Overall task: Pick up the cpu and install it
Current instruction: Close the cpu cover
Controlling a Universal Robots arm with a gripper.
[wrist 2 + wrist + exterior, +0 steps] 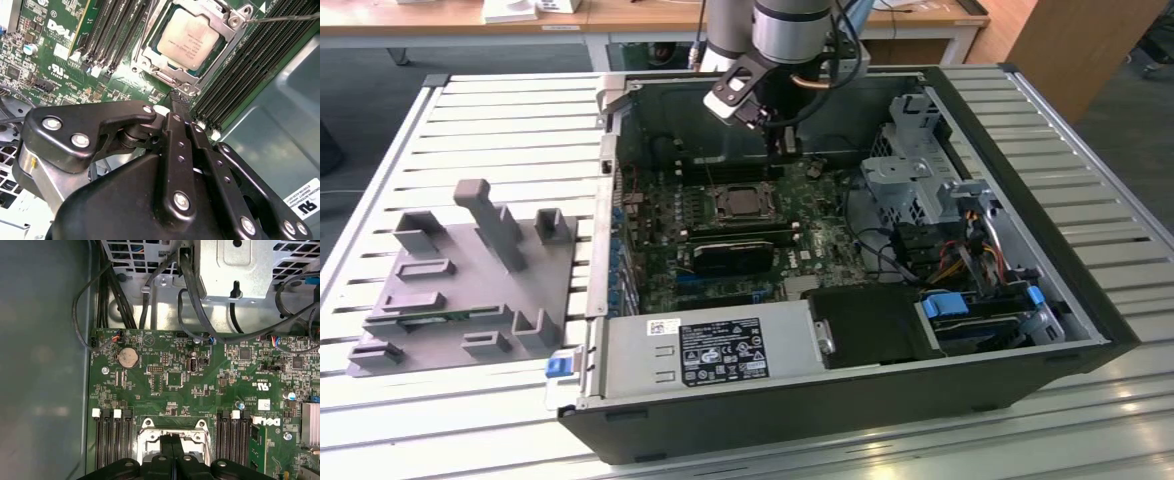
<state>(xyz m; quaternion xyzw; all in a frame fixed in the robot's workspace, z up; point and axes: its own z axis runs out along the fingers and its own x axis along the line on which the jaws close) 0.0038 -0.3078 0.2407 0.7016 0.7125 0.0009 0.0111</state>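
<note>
— What's on the bench?
— A big slatted table point(454, 130). Most of it is taken up by a black computer case point(854, 425) lying with its open side up. To the exterior view's left of the case sits a grey holder block point(467, 290) with pegs and slots standing off it.

— And inside the case?
— A silver power supply point(700, 352) runs along the near edge, and a metal drive cage point(917, 160) stands on the exterior view's right. The green motherboard point(165, 385) covers the floor.

— Where's the arm?
— The arm point(790, 30) comes down from above into the case. Its gripper point(786, 150) hangs low over the board, just beside the socket point(150, 50).

— Open or closed?
— Closed right up. In both wrist views the two black fingers point(166, 445) are pressed flat together with only a seam between them, and nothing is pinched there.

— So where's the cpu?
— The cpu point(192, 37) lies flat in the socket, silver top up. A metal frame sits round its edges, with rows of memory slots point(115, 35) on either side. In the second wrist view the fingertips end near a corner of that frame. Whether they touch the board I honestly can't tell, as the angle's poor.

— Anything smaller?
— A coin battery point(127, 358) on the board, off towards the cables point(120, 295).
</note>
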